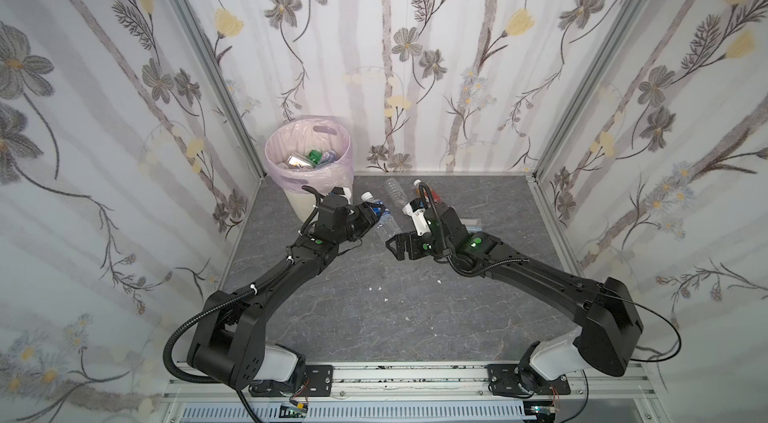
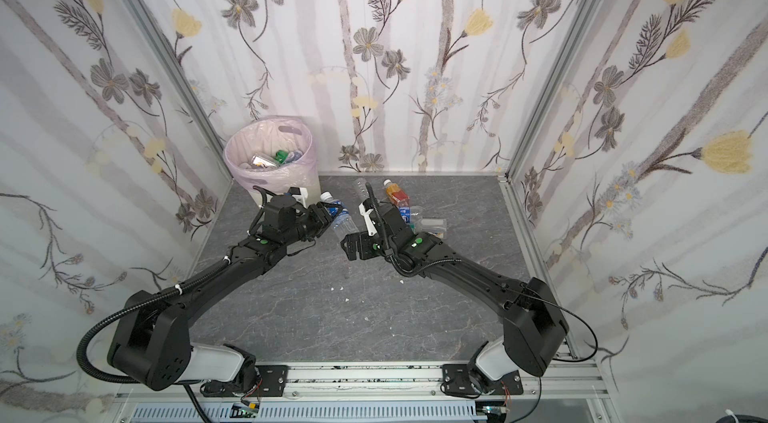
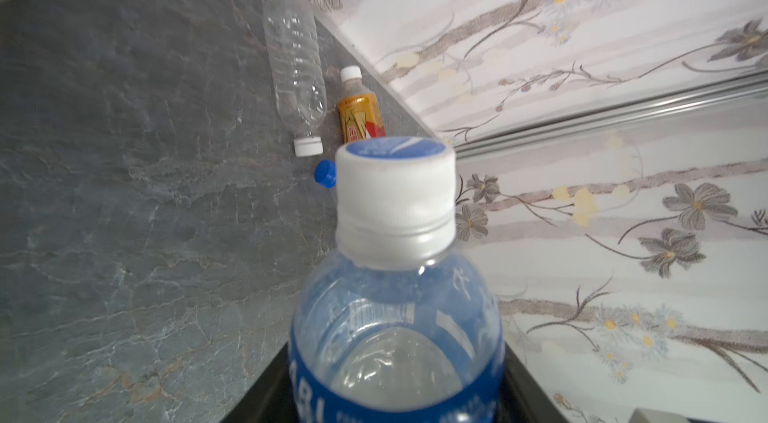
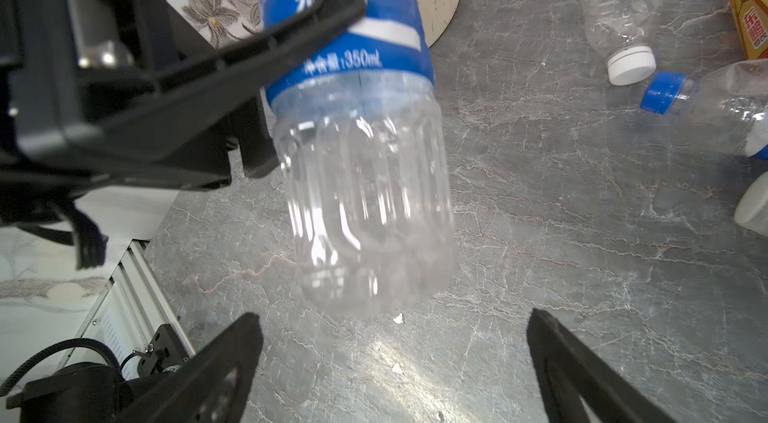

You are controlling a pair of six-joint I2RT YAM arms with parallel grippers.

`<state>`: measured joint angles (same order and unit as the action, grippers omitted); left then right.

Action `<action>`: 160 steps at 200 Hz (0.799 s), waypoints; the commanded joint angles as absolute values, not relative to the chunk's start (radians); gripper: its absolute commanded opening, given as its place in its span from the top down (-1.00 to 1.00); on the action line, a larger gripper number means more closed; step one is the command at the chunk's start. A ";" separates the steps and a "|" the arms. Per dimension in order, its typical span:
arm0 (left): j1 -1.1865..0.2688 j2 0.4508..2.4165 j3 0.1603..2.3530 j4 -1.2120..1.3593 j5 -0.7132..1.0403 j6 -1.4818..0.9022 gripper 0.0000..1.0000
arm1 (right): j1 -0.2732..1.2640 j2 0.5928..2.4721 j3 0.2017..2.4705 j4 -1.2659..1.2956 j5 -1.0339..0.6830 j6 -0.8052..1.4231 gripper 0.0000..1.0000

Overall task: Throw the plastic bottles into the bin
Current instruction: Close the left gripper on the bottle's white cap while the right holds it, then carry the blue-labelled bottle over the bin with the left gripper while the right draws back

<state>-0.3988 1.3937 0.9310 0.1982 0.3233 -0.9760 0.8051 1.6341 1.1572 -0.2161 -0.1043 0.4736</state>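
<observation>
A clear plastic bottle (image 1: 384, 223) with a blue label and white cap (image 3: 395, 188) hangs above the table, with my left gripper (image 1: 375, 209) shut on its label band. In the right wrist view the same bottle (image 4: 365, 192) hangs just beyond my right gripper (image 4: 392, 325), which stands open and apart from it with nothing between its fingers. My right gripper (image 1: 395, 249) is right of the held bottle. The bin (image 1: 291, 196), lined with a pink bag, stands at the back left corner and holds several bottles, one of them green (image 1: 314, 157).
A clear white-capped bottle (image 1: 395, 190) and an orange-red bottle (image 2: 392, 191) lie by the back wall. A blue-capped bottle (image 4: 715, 105) lies beside them. A clear plastic box (image 2: 432, 225) sits behind my right wrist. Small white scraps (image 1: 376, 288) dot the grey table.
</observation>
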 commanded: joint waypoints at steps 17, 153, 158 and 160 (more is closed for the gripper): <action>-0.363 1.350 1.002 0.204 0.267 -0.993 -0.17 | 0.803 1.603 1.192 -0.192 -0.055 0.469 -0.99; -0.129 1.384 1.437 0.203 0.159 -1.003 -0.16 | 0.804 1.714 1.565 -0.117 -0.038 0.472 -0.99; -0.114 1.390 1.459 0.204 0.162 -1.006 -0.16 | 0.804 1.716 1.570 -0.115 -0.039 0.472 -0.99; -0.107 1.391 1.466 0.204 0.162 -1.009 -0.16 | 0.803 1.716 1.571 -0.115 -0.040 0.473 -0.99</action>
<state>-0.1589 1.3777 1.3930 0.1749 0.1802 -0.9958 0.8040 1.7004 1.5440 -0.1501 -0.0277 0.4736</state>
